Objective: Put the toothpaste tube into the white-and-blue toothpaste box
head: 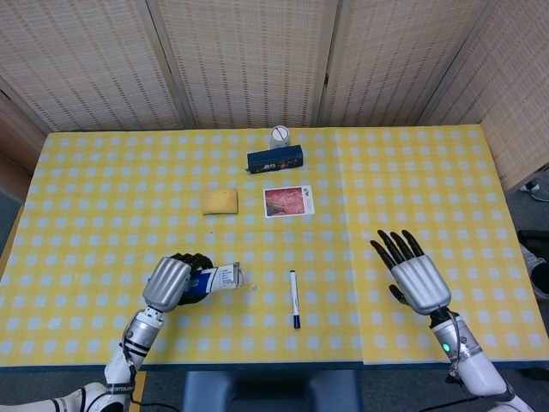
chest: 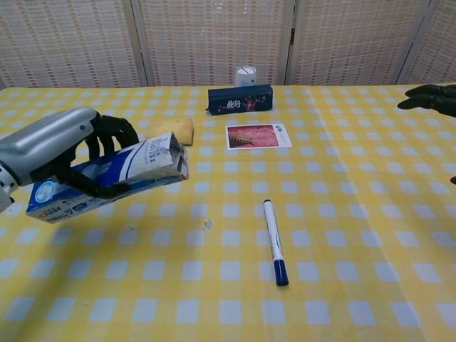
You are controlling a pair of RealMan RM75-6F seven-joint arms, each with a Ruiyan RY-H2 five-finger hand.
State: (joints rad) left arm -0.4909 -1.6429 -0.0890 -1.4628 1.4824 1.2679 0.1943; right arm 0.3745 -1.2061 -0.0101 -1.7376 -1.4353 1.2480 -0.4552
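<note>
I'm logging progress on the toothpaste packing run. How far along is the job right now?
Seemingly done: no loose tube shows in either view, so it is probably inside the white-and-blue toothpaste box, though its contents cannot be seen. In hand: the left robot hand grips the box above the yellow checked tablecloth; the right robot hand is open and empty. Possibly left: closing the box's crumpled end, setting it down.

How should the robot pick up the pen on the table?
Probably by the white barrel of the pen, coming straight down from above. It lies flat with its blue cap toward the robot and bare cloth on both long sides, so fingers could close across it.
</note>
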